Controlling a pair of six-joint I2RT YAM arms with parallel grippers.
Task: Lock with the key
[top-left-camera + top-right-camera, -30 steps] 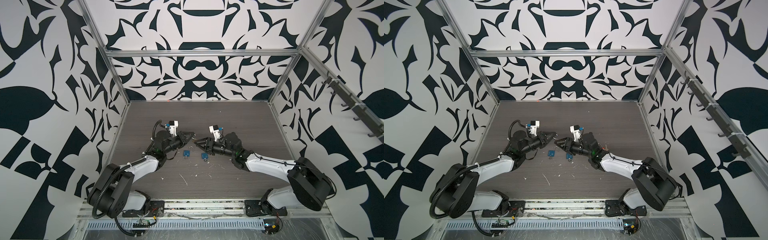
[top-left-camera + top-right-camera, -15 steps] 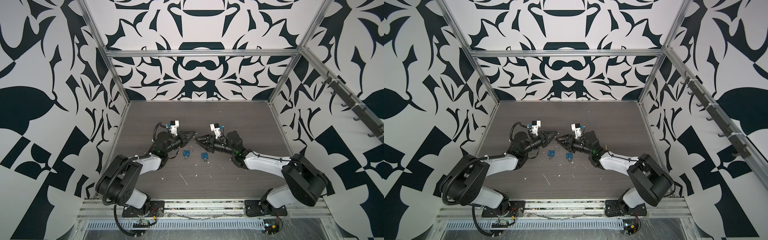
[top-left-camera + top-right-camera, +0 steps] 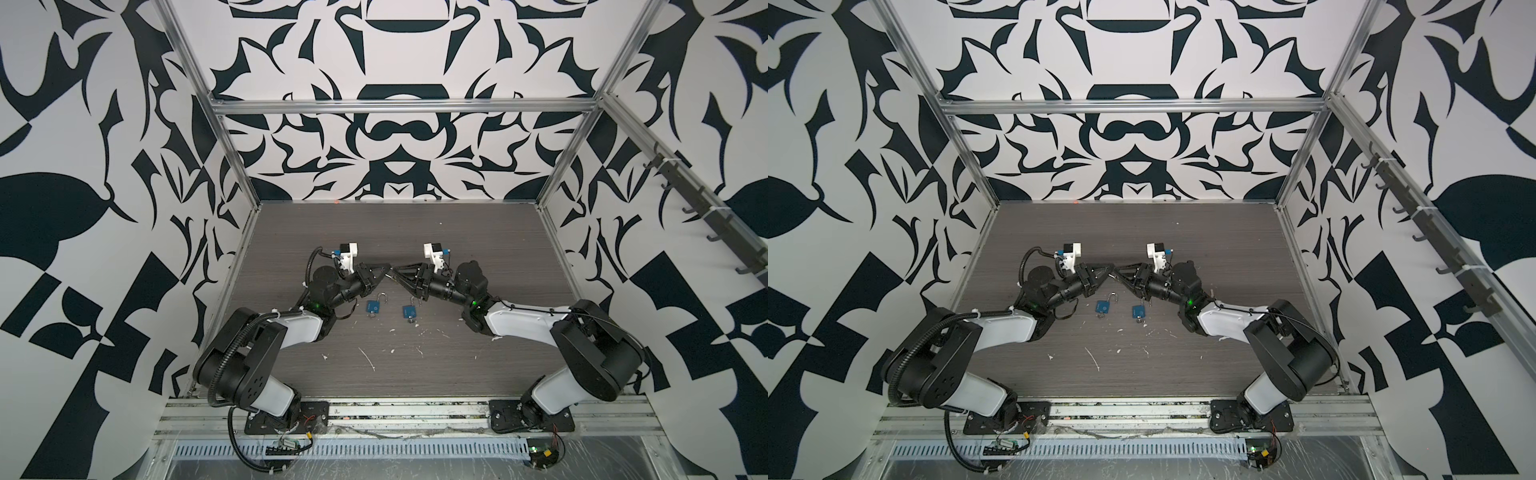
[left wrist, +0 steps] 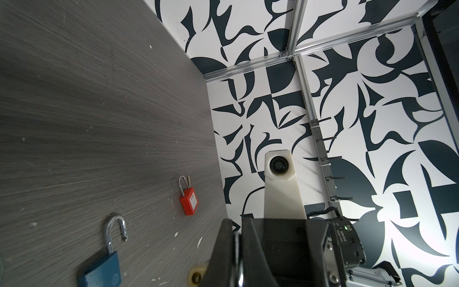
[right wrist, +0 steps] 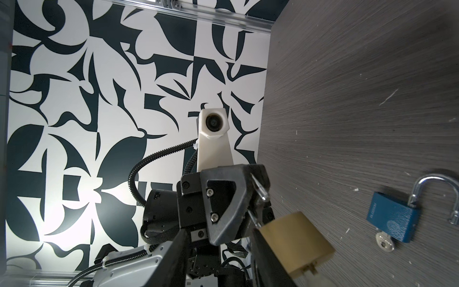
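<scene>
My left gripper is shut on the thin metal shackle of a brass padlock and holds it above the table. My right gripper meets it tip to tip. Its jaws stand apart, and the brass padlock hangs just outside one finger. Two blue padlocks lie on the table below, the left one with its shackle open. A silver key sticks out of a blue padlock.
In the left wrist view a red padlock lies on the grey wood-grain table, beyond a blue padlock. White scraps litter the table's front half. Patterned walls close in three sides, and a hook rail runs along the right wall.
My right gripper has lifted and come in toward the left gripper's tip, so the two tips now meet. Its jaws have narrowed a little. The left gripper has stayed shut.
</scene>
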